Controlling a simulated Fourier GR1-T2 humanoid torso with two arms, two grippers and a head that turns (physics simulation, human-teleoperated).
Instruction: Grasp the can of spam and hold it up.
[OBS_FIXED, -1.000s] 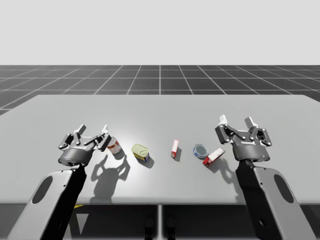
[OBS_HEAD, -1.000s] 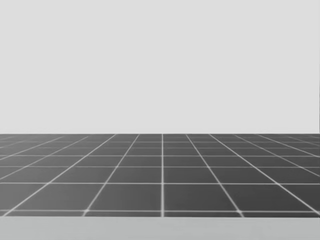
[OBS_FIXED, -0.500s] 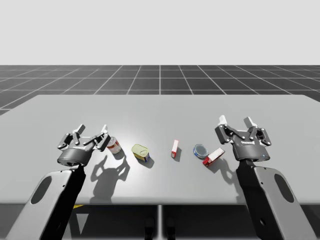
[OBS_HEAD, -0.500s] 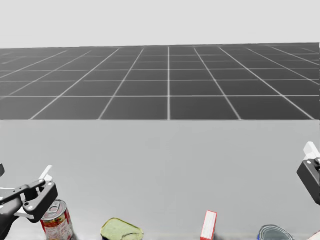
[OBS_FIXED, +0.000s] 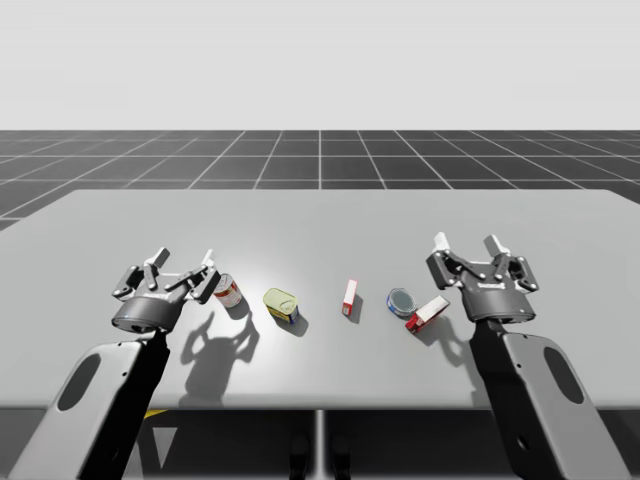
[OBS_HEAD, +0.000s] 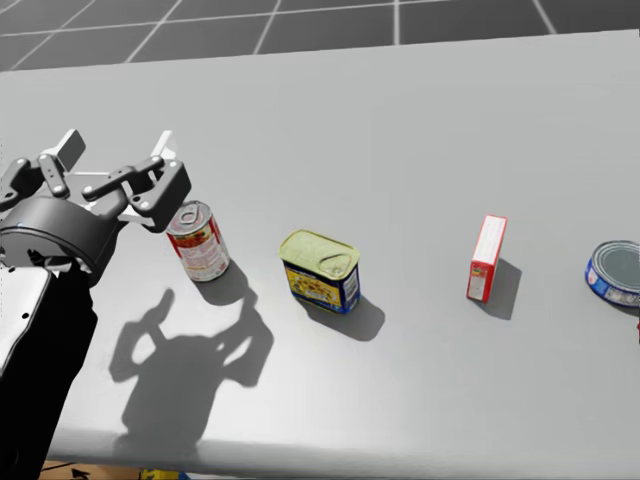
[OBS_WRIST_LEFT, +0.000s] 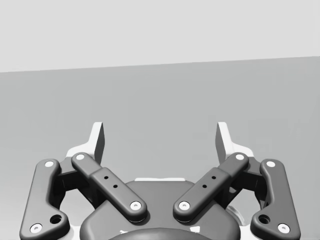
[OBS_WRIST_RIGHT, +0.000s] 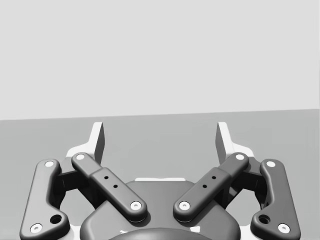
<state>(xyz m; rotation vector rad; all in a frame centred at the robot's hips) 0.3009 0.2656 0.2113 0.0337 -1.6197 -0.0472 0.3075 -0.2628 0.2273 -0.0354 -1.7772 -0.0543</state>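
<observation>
- The spam can (OBS_HEAD: 320, 270), the yellow-and-blue rectangular one, stands on the table (OBS_HEAD: 420, 120) near the front edge. Its pale lid is shut and its contents are hidden, and nothing is touching it.
- It sits between a round red-and-white can (OBS_HEAD: 198, 240) and an upright red-and-white box (OBS_HEAD: 487, 258), apart from both.
- My left gripper (OBS_HEAD: 117, 150) hovers just beside the round can, fingers spread wide with nothing between them. I can't tell whether it touches that can.
- Past the upright box sits a flat blue round can (OBS_HEAD: 615, 270), top closed.
- The high view takes in my right gripper (OBS_FIXED: 468, 245), its fingers also wide and holding nothing.
- There a red box (OBS_FIXED: 428, 312) lies flat just beside the blue can, between it and my right arm.
- The head view, closer in, gives the spam can's lid and printed sides.
- Each wrist view looks past its own wide-set fingers across grey tabletop.
</observation>
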